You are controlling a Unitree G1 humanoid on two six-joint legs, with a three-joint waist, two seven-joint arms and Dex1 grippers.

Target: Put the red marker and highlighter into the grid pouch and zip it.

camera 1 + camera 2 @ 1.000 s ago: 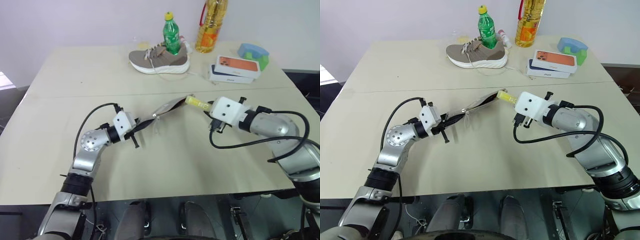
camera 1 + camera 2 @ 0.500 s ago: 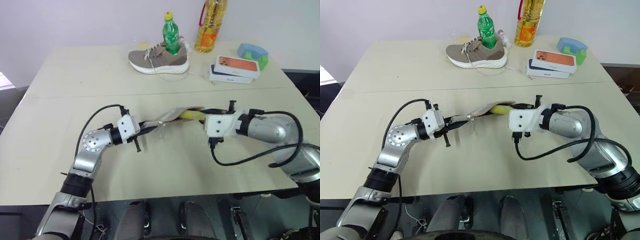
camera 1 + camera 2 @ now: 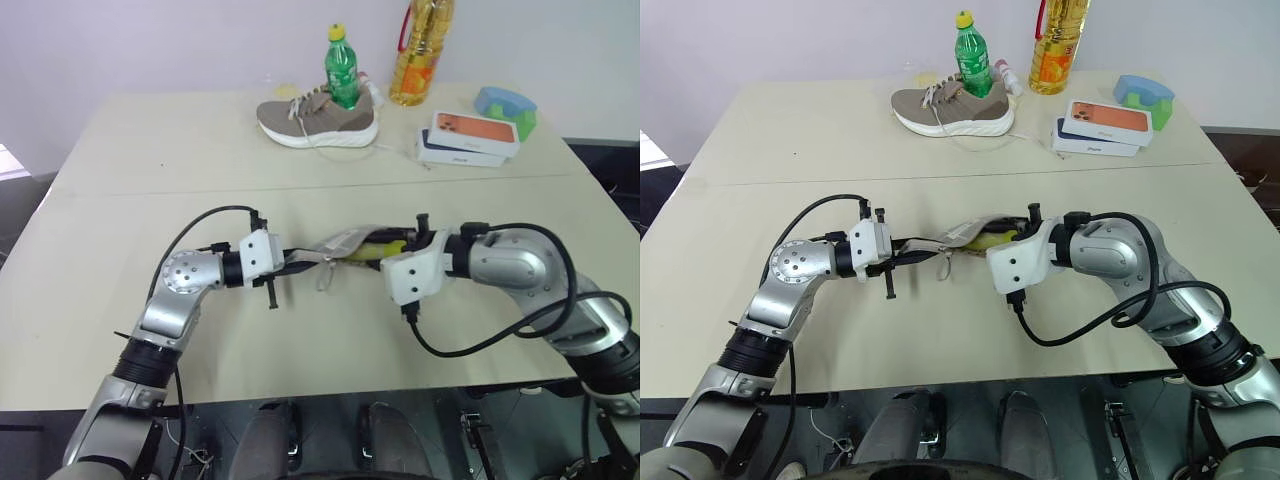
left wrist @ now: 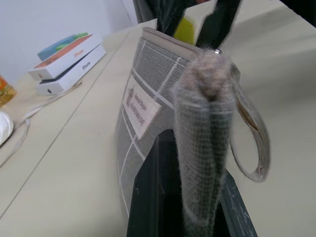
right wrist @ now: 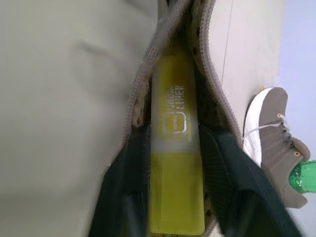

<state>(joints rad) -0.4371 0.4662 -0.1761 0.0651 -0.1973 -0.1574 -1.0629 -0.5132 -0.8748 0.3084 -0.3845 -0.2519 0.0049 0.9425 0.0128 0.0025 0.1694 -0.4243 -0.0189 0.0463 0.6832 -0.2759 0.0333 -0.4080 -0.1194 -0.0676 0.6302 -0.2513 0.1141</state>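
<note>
your left hand is clenched on one end of the grid pouch, holding it up off the table with its open mouth turned toward your right hand. the highlighter lies lengthwise in that mouth, its front end already past the fabric edges, and the black fingers of your right hand stand on either side of its rear end. in the wrist view the fingers look slightly apart from the yellow body, so i judge the hold as just loosened, though i cannot tell for certain whether they still pinch it.

to do this step well, keep the left hand steady and the pouch mouth wide; any twist there will fold the fabric over the highlighter. let the highlighter go only once most of its length is inside, then tip the pouch mouth a little upward so it slides deeper instead of rolling back out. draw the right hand straight back along the highlighter's line, so a finger doesn't catch the zipper edge or drag the highlighter along. i cannot make out the red marker, so look inside the pouch for it before you go for the zipper pull cord, which hangs near the clenched end.
</note>
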